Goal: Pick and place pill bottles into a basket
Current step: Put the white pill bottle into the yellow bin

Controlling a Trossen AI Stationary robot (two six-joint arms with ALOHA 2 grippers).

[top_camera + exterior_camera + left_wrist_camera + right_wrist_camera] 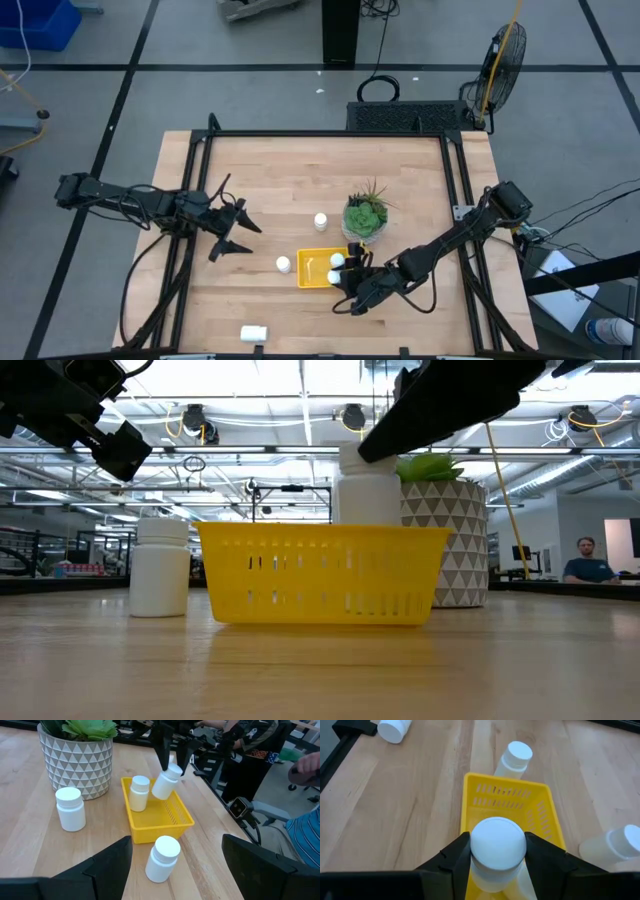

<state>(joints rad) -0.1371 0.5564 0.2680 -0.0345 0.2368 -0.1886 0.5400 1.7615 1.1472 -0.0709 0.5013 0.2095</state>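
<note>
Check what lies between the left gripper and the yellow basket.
One upright pill bottle stands there on bare table, just off the basket, apart from the open left gripper. The high view shows it.

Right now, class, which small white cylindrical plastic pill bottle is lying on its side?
The pill bottle alone near the table's front edge; the others stand upright or are held.

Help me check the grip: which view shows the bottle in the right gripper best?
The left wrist view: the held bottle hangs tilted from the right gripper over the basket. The right wrist view shows mostly its cap, the high view a white dot, the low view part of it behind the basket.
</note>
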